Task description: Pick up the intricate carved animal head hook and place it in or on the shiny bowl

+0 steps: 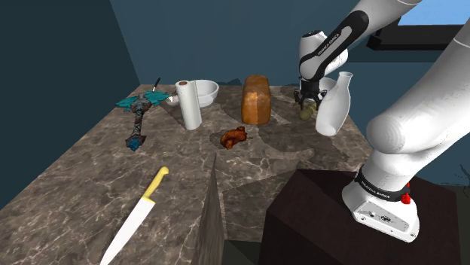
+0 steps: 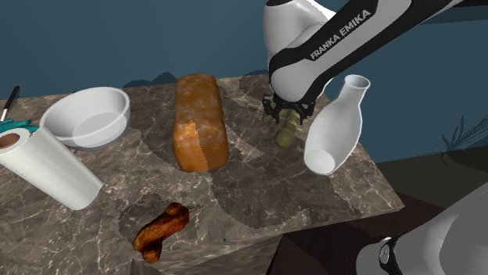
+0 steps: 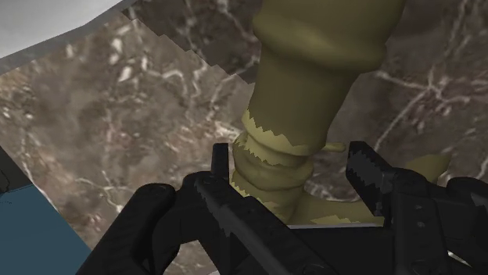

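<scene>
Shoulder view has the olive hook (image 1: 307, 114) lying on the desk under the claw (image 1: 307, 105), its rounded end pointing toward the near side. The wrist view shows the claw (image 3: 291, 160) open around the hook's (image 3: 313, 70) narrow ribbed neck. One black finger stands on each side, and the thicker body runs on away from the claw along the marbled desk (image 3: 117, 117).

In the second exterior view the hook (image 2: 285, 137) sits between the loaf (image 2: 199, 121) and the white vase (image 2: 336, 129), just beside the vase and near the desk's (image 2: 258, 195) far edge. The corner and the side edge lie close beyond the vase. Open marble lies in front of the claw (image 2: 288, 119), toward the near edge. The white bowl (image 2: 87, 117) stands well apart, past the loaf on that view's left, with a paper roll (image 2: 47, 168) in front of it.
</scene>
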Controlling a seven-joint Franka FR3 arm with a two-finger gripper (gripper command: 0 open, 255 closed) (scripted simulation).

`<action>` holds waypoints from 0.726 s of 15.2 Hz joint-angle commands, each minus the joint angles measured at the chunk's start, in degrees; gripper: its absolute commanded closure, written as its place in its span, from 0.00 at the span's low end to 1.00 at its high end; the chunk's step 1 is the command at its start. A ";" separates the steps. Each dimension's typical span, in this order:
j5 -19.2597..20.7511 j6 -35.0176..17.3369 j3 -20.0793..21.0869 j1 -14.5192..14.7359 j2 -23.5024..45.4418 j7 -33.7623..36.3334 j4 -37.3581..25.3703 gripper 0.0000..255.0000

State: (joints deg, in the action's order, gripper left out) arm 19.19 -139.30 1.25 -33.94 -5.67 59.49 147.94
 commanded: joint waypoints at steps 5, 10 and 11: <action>0.01 0.00 -0.01 0.00 0.01 -0.01 0.01 1.00; -1.33 3.33 0.02 0.30 -2.70 -1.42 -0.74 1.00; -1.62 4.17 0.02 0.37 -3.34 -1.75 -0.97 1.00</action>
State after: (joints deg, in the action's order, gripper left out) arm 17.87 -136.00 1.35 -33.58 -8.37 58.22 147.28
